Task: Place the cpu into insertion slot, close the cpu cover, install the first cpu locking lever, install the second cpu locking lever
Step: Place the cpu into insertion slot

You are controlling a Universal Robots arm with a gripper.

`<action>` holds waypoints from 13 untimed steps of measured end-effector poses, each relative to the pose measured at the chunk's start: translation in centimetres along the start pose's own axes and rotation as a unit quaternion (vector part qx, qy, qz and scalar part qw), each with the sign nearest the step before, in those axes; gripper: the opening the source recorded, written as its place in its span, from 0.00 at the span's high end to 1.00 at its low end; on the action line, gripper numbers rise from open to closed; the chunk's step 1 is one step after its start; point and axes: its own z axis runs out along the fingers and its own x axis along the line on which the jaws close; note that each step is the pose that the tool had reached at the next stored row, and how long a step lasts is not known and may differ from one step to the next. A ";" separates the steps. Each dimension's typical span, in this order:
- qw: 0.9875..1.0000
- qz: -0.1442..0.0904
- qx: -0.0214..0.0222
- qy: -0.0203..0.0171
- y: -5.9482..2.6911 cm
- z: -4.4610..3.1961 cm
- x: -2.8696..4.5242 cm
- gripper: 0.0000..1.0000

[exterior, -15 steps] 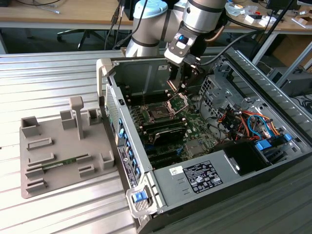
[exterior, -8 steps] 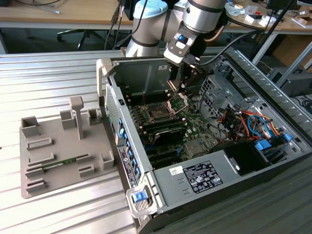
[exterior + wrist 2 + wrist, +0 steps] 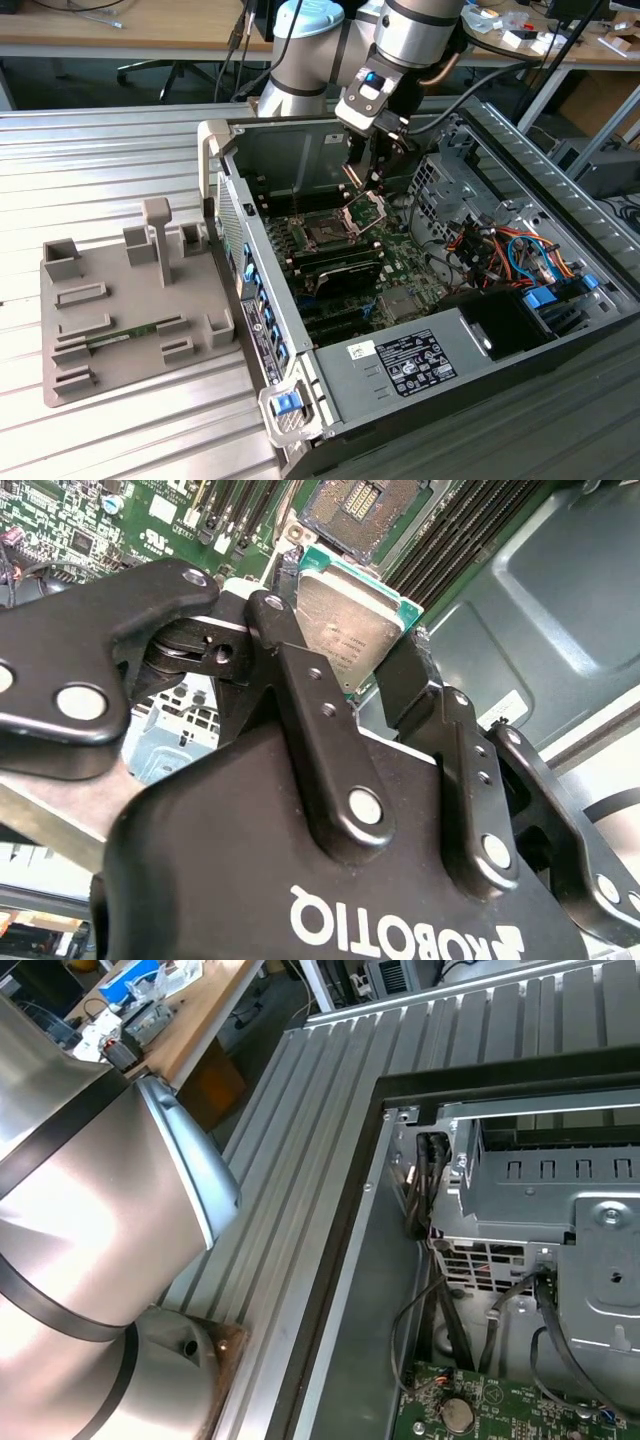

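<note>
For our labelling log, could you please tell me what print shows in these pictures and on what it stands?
The cpu, held in the gripper: faint marks on its top, too blurred to read.
The gripper's body: large white maker's lettering, a brand mark, left unquoted.
The white label on the grey box: too small to read.
The small white sticker beside it: illegible.

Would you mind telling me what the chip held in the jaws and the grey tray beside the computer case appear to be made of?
The cpu seems to have a matte silvery metal lid on a green circuit-board base, visible along its edge. The grey tray looks like plastic, perhaps printed: uniform dull grey, no gloss, blocky ribs.
</note>
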 end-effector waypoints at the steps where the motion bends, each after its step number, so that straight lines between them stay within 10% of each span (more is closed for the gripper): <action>1: 1.000 0.001 0.000 0.000 0.00 0.00 0.00 0.46; 13: 1.000 0.012 0.000 0.000 0.00 0.04 0.00 0.46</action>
